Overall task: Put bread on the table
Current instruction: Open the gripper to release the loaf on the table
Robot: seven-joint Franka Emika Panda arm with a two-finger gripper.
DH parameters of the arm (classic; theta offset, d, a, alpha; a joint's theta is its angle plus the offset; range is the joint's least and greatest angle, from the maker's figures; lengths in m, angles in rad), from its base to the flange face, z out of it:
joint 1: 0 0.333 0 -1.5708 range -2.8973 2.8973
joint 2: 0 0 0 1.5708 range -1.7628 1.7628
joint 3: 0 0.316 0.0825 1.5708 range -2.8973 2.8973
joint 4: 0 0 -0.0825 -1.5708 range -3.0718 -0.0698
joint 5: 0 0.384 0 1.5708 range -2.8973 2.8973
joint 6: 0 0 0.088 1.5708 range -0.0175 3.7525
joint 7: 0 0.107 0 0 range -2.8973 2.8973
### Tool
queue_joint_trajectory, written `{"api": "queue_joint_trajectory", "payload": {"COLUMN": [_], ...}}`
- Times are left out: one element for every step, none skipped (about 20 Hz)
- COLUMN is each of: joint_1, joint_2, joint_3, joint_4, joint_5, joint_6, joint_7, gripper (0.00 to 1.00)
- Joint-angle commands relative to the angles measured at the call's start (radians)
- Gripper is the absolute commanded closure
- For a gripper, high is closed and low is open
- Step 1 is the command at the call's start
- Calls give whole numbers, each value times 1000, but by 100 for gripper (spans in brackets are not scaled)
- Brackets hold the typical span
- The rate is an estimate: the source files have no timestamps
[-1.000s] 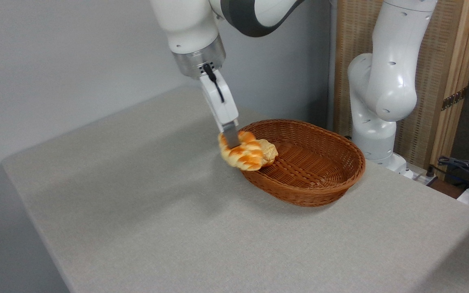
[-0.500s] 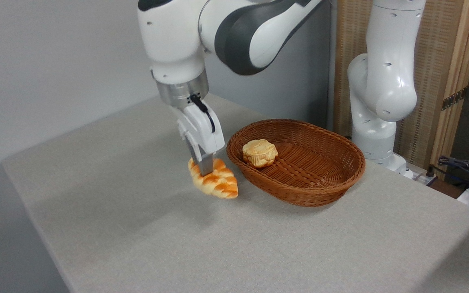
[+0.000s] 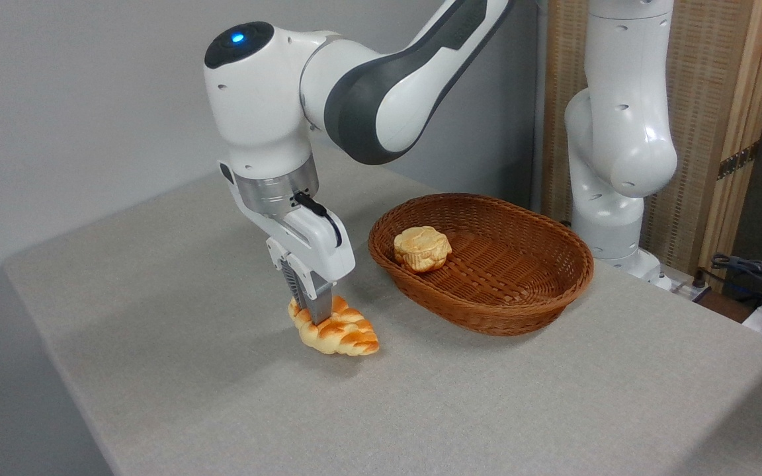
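The bread (image 3: 338, 332), a braided golden-orange loaf, lies low on the grey-beige table (image 3: 222, 396), left of the wicker basket. It seems to touch the table along its underside. My gripper (image 3: 315, 316) points straight down and is shut on the bread at its left half; one grey finger (image 3: 319, 306) shows in front of the crust, the other is hidden behind the loaf.
A brown oval wicker basket (image 3: 520, 311) stands to the right of the bread, with a small round pale bun (image 3: 422, 248) in its left end. The arm's white base (image 3: 612, 198) rises behind the basket. Cables and a wooden screen lie at the far right.
My gripper carried the bread out of the basket, leftward and down, from above the basket rim to the tabletop. The bun came into view once the loaf left.
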Motion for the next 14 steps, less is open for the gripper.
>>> {"api": "queue_joint_trajectory", "payload": {"joint_1": [-12,-12,-13,-13,-15,-15,-15,-15,-15,-15,-15,-15,-15,-13], "joint_2": [10,13,15,15,15,15,15,15,15,13,13,10,2,-2], "joint_3": [0,0,-1,-1,-1,-3,-3,-1,-1,-1,-3,-1,-1,0], "joint_4": [16,16,16,16,16,16,16,16,16,16,16,18,22,53], "joint_5": [31,31,34,34,34,34,36,36,36,36,36,36,36,34], "joint_6": [6,6,6,6,6,6,6,6,6,6,6,6,6,3], "joint_7": [-14,-12,-8,-8,-6,-6,-5,-3,2,2,2,0,0,0], "gripper": [0,0,0,0,0,0,0,0,0,0,0,0,0,0]}}
